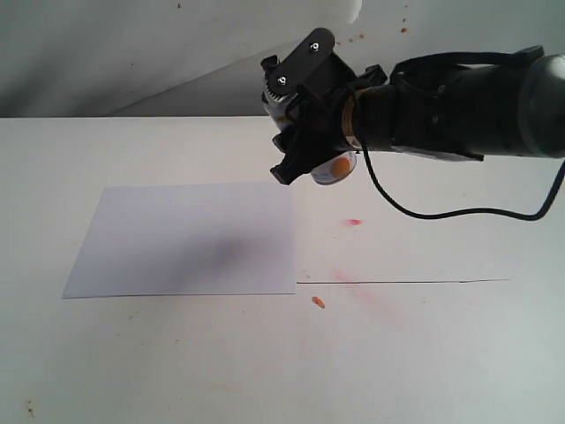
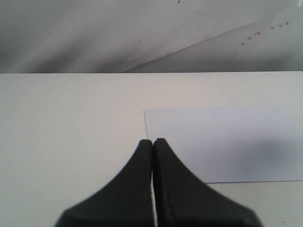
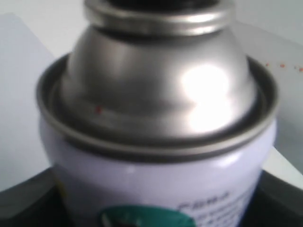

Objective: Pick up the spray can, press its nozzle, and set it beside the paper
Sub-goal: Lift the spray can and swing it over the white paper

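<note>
My right gripper (image 1: 298, 110) holds the spray can (image 1: 334, 168) in the air, tilted, just past the far right corner of the paper (image 1: 185, 238). Up close, the spray can (image 3: 156, 156) fills the right wrist view, showing its white body, a green patch and its silver shoulder (image 3: 156, 80). Only the black base of the nozzle (image 3: 151, 4) shows at the frame's edge. Dark fingers (image 3: 28, 203) flank the can on both sides. My left gripper (image 2: 153, 142) is shut on nothing, high over the table with the paper ahead and to the right. It is out of the exterior view.
Red stains (image 1: 353, 222) and a small orange speck (image 1: 319, 302) mark the white table to the right of the paper. A thin dark line (image 1: 406, 282) runs across the table. A black cable (image 1: 441, 212) hangs below the right arm. A grey backdrop rises behind.
</note>
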Available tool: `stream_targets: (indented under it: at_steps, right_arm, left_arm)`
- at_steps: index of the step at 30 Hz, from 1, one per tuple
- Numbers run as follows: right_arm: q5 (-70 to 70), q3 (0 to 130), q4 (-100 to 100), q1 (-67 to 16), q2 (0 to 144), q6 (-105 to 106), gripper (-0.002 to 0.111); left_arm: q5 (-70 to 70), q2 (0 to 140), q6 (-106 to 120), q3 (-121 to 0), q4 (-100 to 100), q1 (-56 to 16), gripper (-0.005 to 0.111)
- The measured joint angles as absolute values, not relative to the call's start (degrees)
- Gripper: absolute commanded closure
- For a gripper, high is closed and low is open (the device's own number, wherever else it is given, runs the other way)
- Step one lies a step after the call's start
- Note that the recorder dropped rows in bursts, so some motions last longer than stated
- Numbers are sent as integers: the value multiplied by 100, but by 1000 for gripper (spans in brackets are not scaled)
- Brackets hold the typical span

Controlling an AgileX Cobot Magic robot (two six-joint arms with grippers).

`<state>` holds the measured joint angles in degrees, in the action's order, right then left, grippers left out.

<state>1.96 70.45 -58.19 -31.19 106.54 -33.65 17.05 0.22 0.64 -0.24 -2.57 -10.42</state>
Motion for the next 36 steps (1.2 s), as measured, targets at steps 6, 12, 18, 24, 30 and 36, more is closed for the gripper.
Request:
stream_targets:
  at_steps: [6,12,18,24,30,36]
  right_arm:
    - [1222,7104,-3351,-3261,10654,-469,108]
    - [2810,7684,-1444,-3336,10654,2318,108]
    - [3663,8567,-400,-3481,10753,3763,108]
    - [4732,9696,-309,-3492,11608,3943,108]
    - [5656,10736,-320,-3598,12354,4748,108]
    - [5907,11354,-264,-3719,12796,5110,108]
  left_arm:
    - [1705,22,64,-24,-257,-1042,107]
    - [1705,22,64,-24,-257,-1042,107]
    - [1705,22,64,-24,-257,-1042,107]
    - [1705,22,64,-24,-257,-1042,107]
    - [1705,22,64,-24,-257,-1042,107]
    - [1705,22,64,-24,-257,-1042,107]
